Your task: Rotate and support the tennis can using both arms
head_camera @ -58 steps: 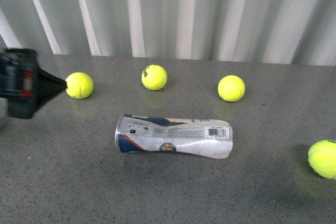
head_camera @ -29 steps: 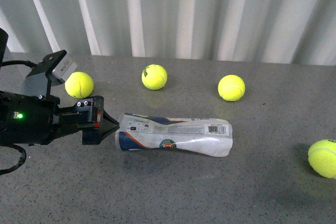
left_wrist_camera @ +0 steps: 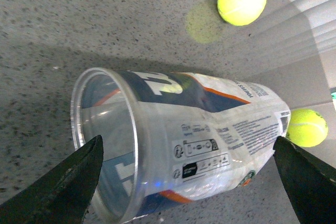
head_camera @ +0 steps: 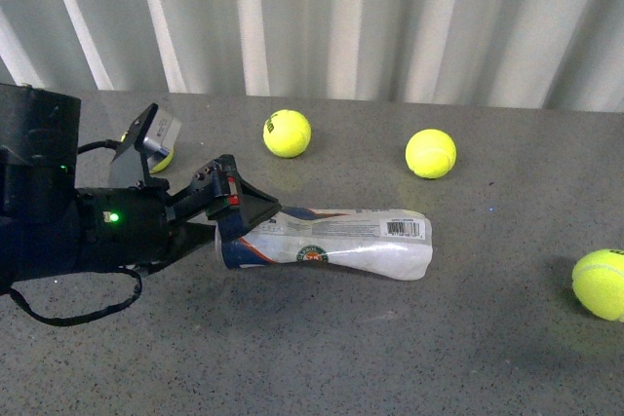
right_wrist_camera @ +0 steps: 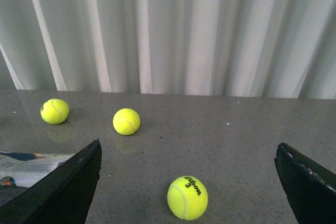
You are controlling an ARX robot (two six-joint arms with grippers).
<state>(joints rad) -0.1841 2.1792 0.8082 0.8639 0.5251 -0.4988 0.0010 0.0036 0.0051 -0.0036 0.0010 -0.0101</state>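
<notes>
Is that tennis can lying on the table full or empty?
Empty. The tennis can has an open mouth, and no balls show inside its clear wall.

Four tennis balls [right_wrist_camera: 187,198] on grey table [right_wrist_camera: 252,129], tennis can [right_wrist_camera: 23,167] beside spread right gripper [right_wrist_camera: 187,144]

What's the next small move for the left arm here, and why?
Probably close the left tool on the tennis can: it sits open astride the can's rimmed end without gripping, while the right tool hangs open, away from it.
</notes>
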